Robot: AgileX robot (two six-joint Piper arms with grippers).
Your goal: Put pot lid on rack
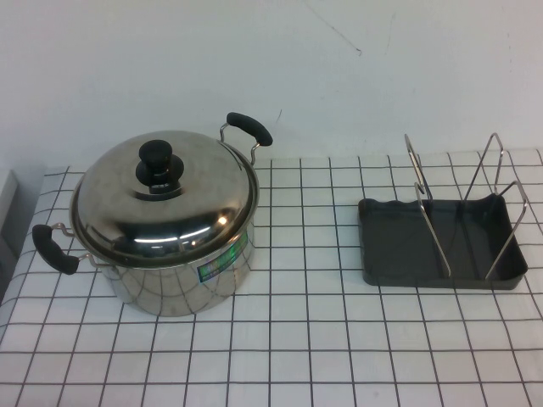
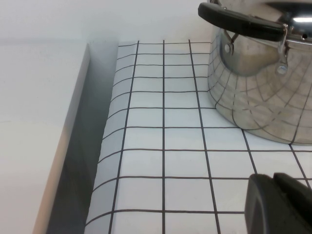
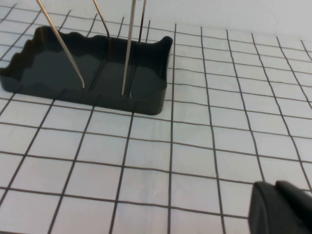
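The pot lid [image 1: 174, 216], polished steel with a black knob [image 1: 157, 161], sits closed on the steel pot [image 1: 182, 284] at the left of the table. The rack [image 1: 369, 246], a dark grey tray with tall silver wire loops [image 1: 416, 170], stands empty at the right. Neither gripper shows in the high view. In the left wrist view my left gripper [image 2: 274, 178] is shut and empty, high over the cloth, short of the pot [image 2: 263, 97]. In the right wrist view my right gripper [image 3: 276, 185] is shut and empty, some squares away from the rack [image 3: 146, 100].
A white cloth with a black grid [image 1: 297, 339] covers the table. A white wall stands behind. The pot's black side handles [image 1: 250, 129] stick out at back right and front left. A white ledge [image 2: 39, 122] borders the cloth's left edge.
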